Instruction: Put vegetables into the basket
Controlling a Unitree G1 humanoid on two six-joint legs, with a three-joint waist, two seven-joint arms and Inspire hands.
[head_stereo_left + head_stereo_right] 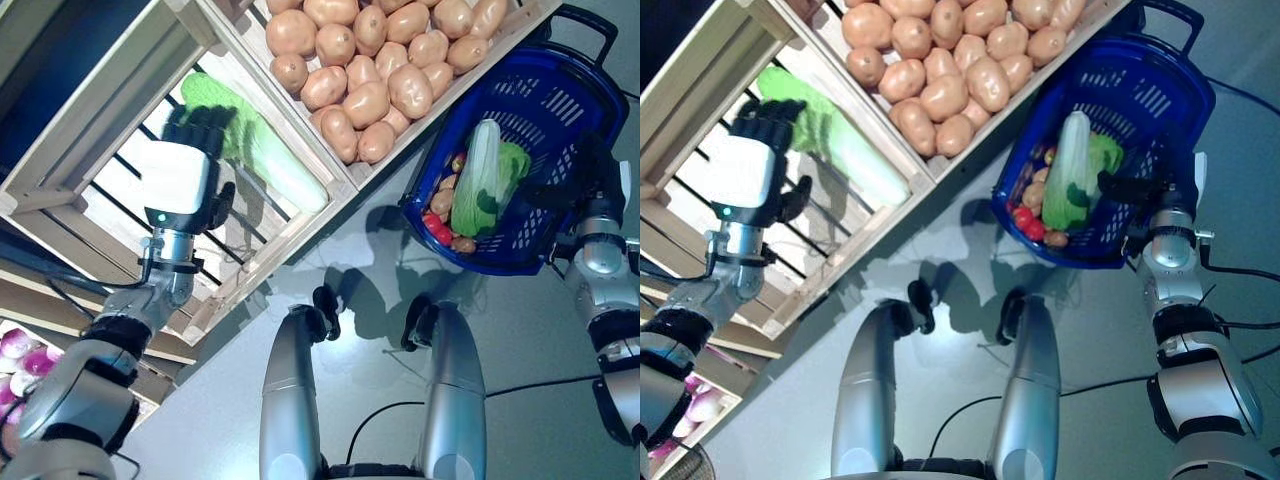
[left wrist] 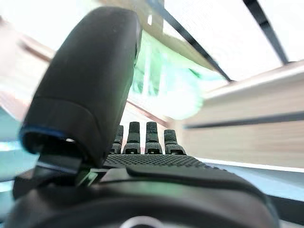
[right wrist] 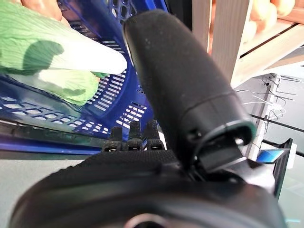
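My left hand [image 1: 185, 175] is open over a slatted wooden crate. Its straight fingers reach the leafy green end of a long green-and-white cabbage [image 1: 270, 160] lying in that crate. In the left wrist view the cabbage [image 2: 166, 90] shows just past the fingertips. The blue plastic basket [image 1: 555, 95] stands on the floor at the right. It holds another long cabbage [image 1: 478, 170], brown potatoes [image 1: 441, 200] and small red vegetables [image 1: 437, 228]. My right hand [image 1: 590, 185] is open beside the basket's near rim, and the basket wall [image 3: 71, 114] shows in its wrist view.
The wooden stand [image 1: 90, 120] runs across the upper left with its crates side by side. A wooden divider [image 1: 300, 130] separates the cabbage crate from the neighbouring one. Grey floor [image 1: 360, 250] lies between the stand and the basket.
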